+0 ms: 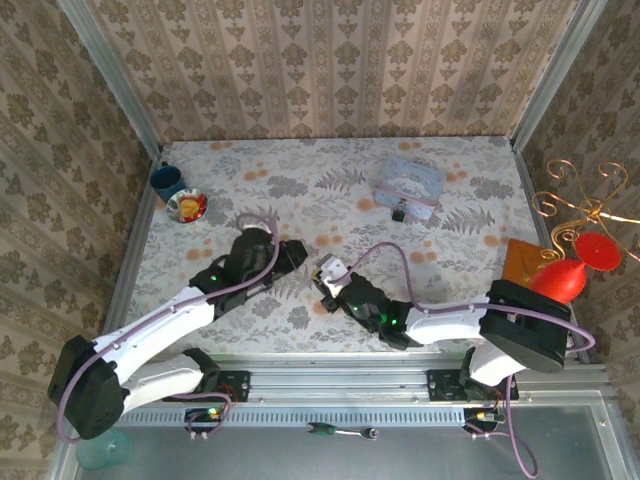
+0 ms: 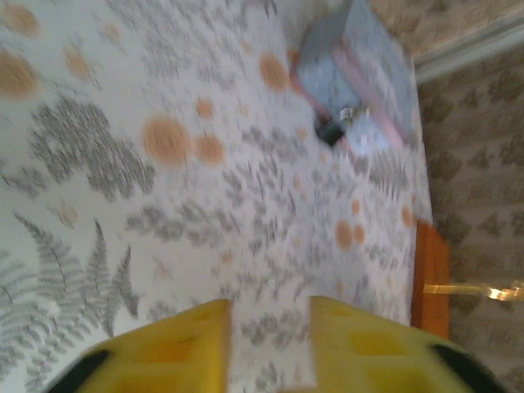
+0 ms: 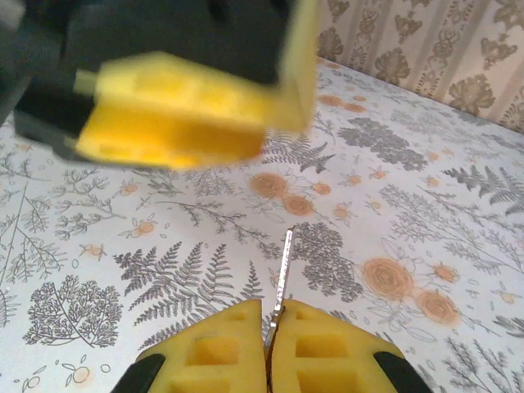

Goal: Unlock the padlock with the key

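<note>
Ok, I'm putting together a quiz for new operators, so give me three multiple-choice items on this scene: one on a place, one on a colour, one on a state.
1. Where does the padlock lie?
A. on the orange block
B. by the near side of the clear box
C. between the arm bases

2. What colour is the cup?
A. blue
B. red
C. white

3. What state is the right pincer in?
A. wide open and empty
B. shut on the key
C. shut on the padlock

Answers:
1 B: the top view shows the small black padlock just at the box's near edge.
2 A: the cup at the far left is dark blue.
3 B: in the right wrist view the yellow fingers are closed, with the thin silvery key sticking out between them.
</note>
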Action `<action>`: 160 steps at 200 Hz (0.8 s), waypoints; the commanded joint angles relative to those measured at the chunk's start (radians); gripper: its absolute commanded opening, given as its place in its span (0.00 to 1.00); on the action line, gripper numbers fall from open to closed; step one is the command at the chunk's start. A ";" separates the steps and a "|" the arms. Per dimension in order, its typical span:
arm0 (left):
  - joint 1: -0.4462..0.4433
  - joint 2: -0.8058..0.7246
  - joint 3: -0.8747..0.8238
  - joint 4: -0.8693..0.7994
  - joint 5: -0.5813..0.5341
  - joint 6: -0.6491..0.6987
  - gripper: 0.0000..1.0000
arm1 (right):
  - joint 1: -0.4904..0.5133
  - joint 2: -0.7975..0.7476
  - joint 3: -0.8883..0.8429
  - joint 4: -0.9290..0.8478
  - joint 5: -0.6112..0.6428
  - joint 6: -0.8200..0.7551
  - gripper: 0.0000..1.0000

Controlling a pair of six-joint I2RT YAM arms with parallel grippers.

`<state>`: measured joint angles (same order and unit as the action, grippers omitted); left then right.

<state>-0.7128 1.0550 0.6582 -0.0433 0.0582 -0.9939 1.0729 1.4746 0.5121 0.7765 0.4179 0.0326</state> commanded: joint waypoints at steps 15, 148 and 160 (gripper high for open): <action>0.083 -0.035 0.060 0.044 0.131 0.440 0.44 | -0.135 -0.166 -0.088 -0.031 -0.237 0.310 0.00; -0.079 0.032 0.075 0.167 0.405 0.668 0.66 | -0.160 -0.407 -0.203 0.035 -0.431 0.372 0.00; -0.080 0.054 0.087 0.176 0.435 0.647 0.61 | -0.157 -0.392 -0.197 0.052 -0.440 0.371 0.00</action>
<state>-0.7906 1.0763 0.6899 0.1055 0.3965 -0.3317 0.9077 1.0737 0.3073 0.7746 0.0082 0.3946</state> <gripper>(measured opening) 0.642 0.079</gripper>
